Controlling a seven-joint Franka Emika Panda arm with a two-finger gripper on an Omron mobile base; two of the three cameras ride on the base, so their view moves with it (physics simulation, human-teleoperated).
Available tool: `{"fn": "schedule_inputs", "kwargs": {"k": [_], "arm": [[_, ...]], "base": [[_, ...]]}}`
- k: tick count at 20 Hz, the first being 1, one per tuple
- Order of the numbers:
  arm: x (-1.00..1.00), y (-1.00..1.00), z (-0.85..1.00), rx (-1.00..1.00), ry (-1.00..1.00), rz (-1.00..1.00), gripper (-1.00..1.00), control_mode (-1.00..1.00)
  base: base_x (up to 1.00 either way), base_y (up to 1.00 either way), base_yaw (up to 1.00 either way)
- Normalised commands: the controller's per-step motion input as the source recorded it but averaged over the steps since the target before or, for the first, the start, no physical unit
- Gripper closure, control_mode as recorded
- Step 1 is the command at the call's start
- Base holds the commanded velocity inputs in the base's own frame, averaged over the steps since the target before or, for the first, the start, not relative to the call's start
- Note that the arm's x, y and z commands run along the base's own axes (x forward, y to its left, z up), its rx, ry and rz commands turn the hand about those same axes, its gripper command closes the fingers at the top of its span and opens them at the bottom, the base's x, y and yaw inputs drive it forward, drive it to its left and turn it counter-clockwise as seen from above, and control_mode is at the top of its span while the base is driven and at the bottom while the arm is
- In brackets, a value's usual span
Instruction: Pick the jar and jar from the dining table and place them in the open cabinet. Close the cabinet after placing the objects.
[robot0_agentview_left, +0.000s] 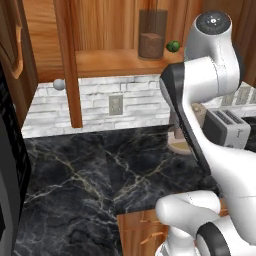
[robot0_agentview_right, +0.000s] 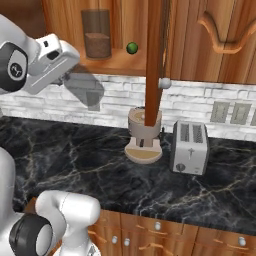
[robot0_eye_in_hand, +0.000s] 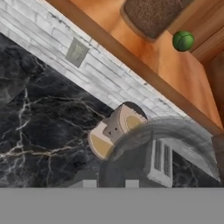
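My gripper (robot0_agentview_right: 74, 76) is shut on a jar (robot0_agentview_right: 86, 91), a see-through grey cylinder that hangs tilted just below the cabinet's (robot0_agentview_right: 117, 64) open shelf, in front of the white brick wall. In the hand view this jar (robot0_eye_in_hand: 175, 135) curves across the picture just past my fingertips (robot0_eye_in_hand: 89, 183). A second jar (robot0_agentview_left: 152, 35), glassy with brown filling, stands upright on the wooden shelf (robot0_agentview_left: 110, 62); the right base view has it at the back (robot0_agentview_right: 97, 34). The cabinet door (robot0_agentview_left: 67, 60) stands open, edge-on. The dining table is out of view.
A small green ball (robot0_agentview_left: 173, 46) lies on the shelf right of the standing jar. On the black marble counter (robot0_agentview_right: 75, 160) below stand a round tan appliance (robot0_agentview_right: 144, 135) and a silver toaster (robot0_agentview_right: 190, 147). The open door's edge with its knob (robot0_agentview_right: 164, 83) hangs over the appliance.
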Motion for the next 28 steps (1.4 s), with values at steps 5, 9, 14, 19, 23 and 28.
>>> {"fn": "schedule_inputs", "kwargs": {"k": [5,9,14,19,23,28], "arm": [[0.13,-0.01,0.47,-0.06,0.00,0.06,1.00,-1.00],[0.28,0.00,0.38,-0.05,0.00,0.06,1.00,-1.00],[0.28,0.00,0.16,-0.06,-0.01,0.07,1.00,-1.00],[0.27,-0.01,0.02,-0.03,0.00,0.04,1.00,-1.00],[0.35,-0.03,0.04,-0.02,0.00,0.03,1.00,-1.00],[0.37,-0.03,0.04,-0.03,0.00,0.03,1.00,-1.00]], "base": [[0.00,0.00,0.00],[0.00,0.00,0.00],[0.00,0.00,0.00],[0.00,0.00,0.00],[0.00,0.00,0.00],[0.00,0.00,0.00]]}}
